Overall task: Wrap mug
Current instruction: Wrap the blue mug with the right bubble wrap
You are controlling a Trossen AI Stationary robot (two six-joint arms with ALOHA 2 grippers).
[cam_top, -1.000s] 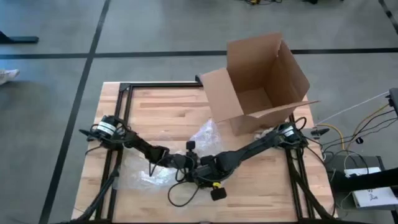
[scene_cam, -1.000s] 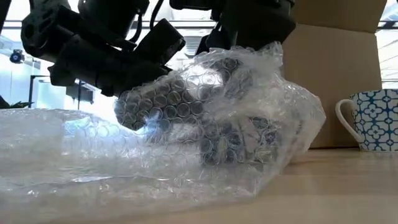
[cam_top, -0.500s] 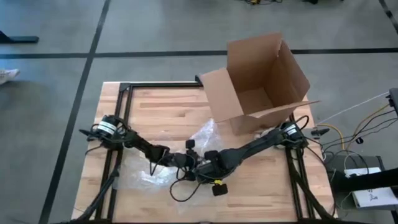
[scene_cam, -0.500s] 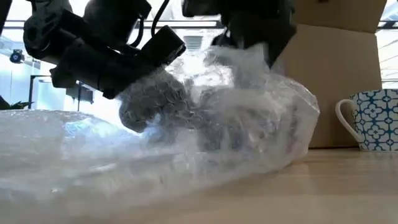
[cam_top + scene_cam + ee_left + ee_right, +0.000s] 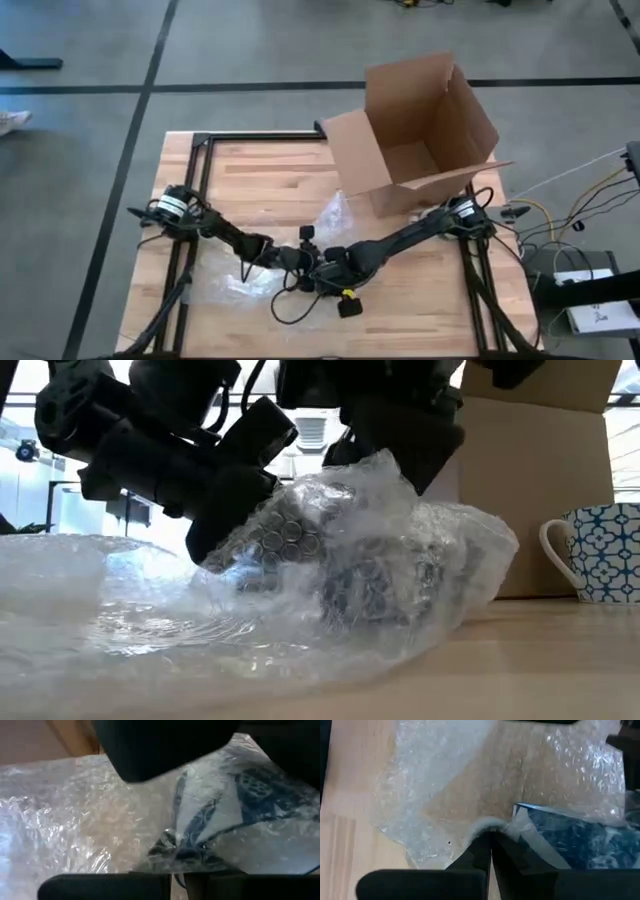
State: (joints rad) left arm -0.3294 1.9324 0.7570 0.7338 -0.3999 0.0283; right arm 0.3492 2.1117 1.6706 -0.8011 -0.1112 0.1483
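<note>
Wrap (image 5: 330, 580) changed since a second ago: the flap that bulged loose over the mug (image 5: 580, 837) now lies drawn tighter across it, bubbles pressed to the body. Right jaws (image 5: 490, 837) closed, pinching a wrap edge just beside the mug rim. Left jaws (image 5: 175, 877) closed on wrap right at the mug's patterned side. Judgement: fold is closing; one side covered, tail on the worktop (image 5: 260, 185) remains loose. Beyond the jaws: second mug (image 5: 595, 555), then box (image 5: 420, 130).
</note>
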